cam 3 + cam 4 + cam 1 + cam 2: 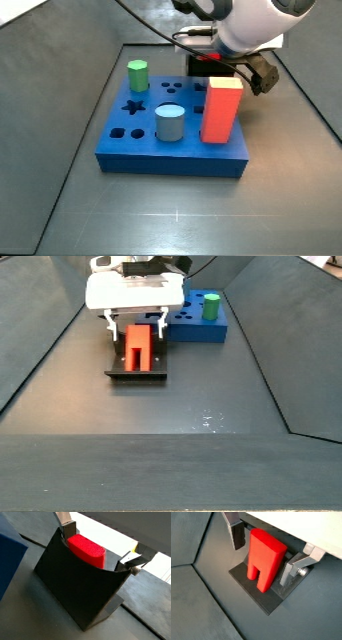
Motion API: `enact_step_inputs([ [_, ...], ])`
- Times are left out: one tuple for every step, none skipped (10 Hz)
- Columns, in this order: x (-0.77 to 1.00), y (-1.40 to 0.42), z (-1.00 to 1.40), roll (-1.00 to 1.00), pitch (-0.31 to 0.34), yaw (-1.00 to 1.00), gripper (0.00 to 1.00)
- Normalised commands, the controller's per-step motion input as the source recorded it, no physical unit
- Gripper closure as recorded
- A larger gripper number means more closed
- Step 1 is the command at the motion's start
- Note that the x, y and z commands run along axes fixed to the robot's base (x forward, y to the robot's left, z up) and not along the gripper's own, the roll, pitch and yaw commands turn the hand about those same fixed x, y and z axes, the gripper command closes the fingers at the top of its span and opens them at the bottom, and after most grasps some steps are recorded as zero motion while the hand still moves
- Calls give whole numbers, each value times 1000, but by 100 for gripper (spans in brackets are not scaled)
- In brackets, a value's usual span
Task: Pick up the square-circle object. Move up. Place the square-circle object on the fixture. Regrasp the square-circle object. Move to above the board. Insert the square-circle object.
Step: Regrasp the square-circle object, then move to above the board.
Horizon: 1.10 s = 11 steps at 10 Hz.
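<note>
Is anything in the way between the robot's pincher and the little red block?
Nothing visible is. The square-circle object rests on the fixture, and the gripper is right at it, one finger on each side with small gaps. Nothing else shows between the pads and the red piece.

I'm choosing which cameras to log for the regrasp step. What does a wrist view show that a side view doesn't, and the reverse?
Only a wrist view shows the gripper up close: its silver fingers stand apart on either side of the square-circle object, which lies on the fixture.

Only a side view shows the board with its grey cylinder, green cylinder and tall orange-red pillar.

Both show the gripper at the fixture, beside the board, and the dark floor.
</note>
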Motion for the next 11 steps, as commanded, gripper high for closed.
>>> enact_step_inputs([
  [12,-5,-182,52,23,5,0],
  [12,-4,-181,52,23,10,0],
  [12,-4,-181,52,23,12,0],
  [0,0,0,0,0,0,100],
  [-52,55,1000,0,-16,-380,100],
  [-56,53,1000,-10,-6,-367,100],
  [-63,54,1000,-18,20,-308,100],
  [-63,54,1000,-26,42,-270,100],
  [-63,55,1000,-40,89,-201,100],
  [-65,54,1000,-52,136,-137,100],
  [-65,51,1000,-59,167,-90,100],
])
